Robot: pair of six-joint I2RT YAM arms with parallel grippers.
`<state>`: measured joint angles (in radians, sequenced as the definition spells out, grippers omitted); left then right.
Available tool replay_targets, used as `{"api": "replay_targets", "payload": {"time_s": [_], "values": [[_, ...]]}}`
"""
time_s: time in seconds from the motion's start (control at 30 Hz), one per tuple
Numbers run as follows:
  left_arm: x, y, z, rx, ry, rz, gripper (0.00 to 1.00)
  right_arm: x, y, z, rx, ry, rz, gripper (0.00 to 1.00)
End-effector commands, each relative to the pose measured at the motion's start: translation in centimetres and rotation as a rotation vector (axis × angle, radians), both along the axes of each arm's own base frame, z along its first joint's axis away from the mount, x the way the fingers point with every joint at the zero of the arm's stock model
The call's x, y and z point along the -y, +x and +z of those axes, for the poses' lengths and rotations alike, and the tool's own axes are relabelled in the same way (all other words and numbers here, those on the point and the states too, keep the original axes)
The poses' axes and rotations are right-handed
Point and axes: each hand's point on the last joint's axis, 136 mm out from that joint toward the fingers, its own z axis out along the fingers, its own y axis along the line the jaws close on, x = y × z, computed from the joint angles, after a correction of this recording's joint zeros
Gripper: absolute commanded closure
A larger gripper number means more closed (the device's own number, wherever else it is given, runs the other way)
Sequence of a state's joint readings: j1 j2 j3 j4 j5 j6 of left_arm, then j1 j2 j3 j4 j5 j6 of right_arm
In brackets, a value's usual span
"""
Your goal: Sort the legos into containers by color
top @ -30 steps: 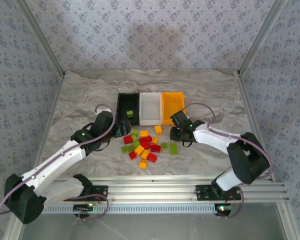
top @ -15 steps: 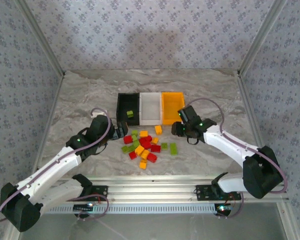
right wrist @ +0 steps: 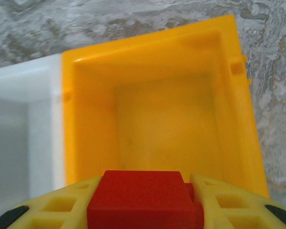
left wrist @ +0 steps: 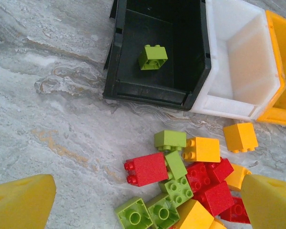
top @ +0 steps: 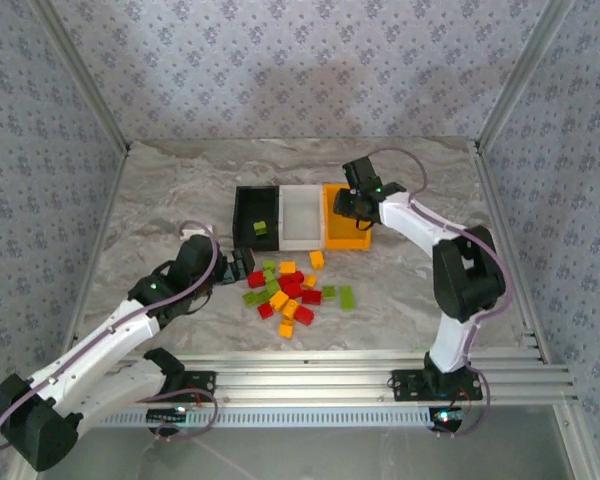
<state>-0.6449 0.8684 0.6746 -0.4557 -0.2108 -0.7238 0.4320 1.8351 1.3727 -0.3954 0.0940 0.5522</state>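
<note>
Right end effector (right wrist: 143, 202) pinches a blocky red brick (right wrist: 143, 193) over the glossy orange bin (right wrist: 231, 119); left end effector (left wrist: 145, 202) gapes.

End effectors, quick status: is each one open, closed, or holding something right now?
Left end effector: open, holding nothing.
Right end effector: closed on a red lego, over the orange bin.

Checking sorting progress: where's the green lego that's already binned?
Left wrist view: the green lego lies inside the black bin, left of the white bin.

Bins (left wrist: 238, 52) black, white, orange; bricks (left wrist: 147, 168) lime, red, orange-yellow; fingers (left wrist: 19, 202) yellow.
</note>
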Motion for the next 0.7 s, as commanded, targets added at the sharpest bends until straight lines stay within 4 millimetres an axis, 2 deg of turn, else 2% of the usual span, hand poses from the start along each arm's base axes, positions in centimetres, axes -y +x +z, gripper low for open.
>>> {"api": "replay_targets", "payload": {"time_s": [0.0, 0.1, 0.2, 0.33, 0.4, 0.5, 0.57, 0.67], "values": [[-0.4, -0.8, -0.4, -0.018, 0.002, -0.009, 0.01, 0.4, 1.3, -0.3, -0.018, -0.034, -0.011, 0.59], [-0.6, -1.0, -0.3, -0.008, -0.002, -0.010, 0.00, 0.3, 1.7, 0.3, 0.002, -0.022, -0.019, 0.40], [-0.6, -1.1, 0.0, 0.001, 0.000, -0.018, 0.00, 0.1, 0.9, 1.9, 0.032, -0.015, -0.009, 0.32], [-0.8, -1.1, 0.1, 0.008, 0.011, -0.015, 0.00, -0.4, -2.7, 3.4, 0.057, 0.001, 0.027, 0.28], [-1.1, -1.0, 0.2, 0.013, 0.019, -0.006, 0.01, -1.4, -5.5, 3.5, 0.058, 0.006, 0.075, 0.25], [-1.6, -1.0, 0.3, 0.020, 0.034, 0.011, 0.00, -2.7, -9.7, 1.7, 0.017, -0.005, 0.140, 0.24], [-1.9, -1.1, 0.2, 0.024, 0.038, 0.023, 0.01, -4.1, -11.6, 0.3, -0.004, 0.009, 0.186, 0.23], [-2.3, -1.1, -0.2, 0.017, 0.036, 0.039, 0.00, -6.2, -13.0, -1.9, -0.028, 0.012, 0.236, 0.22]]}}
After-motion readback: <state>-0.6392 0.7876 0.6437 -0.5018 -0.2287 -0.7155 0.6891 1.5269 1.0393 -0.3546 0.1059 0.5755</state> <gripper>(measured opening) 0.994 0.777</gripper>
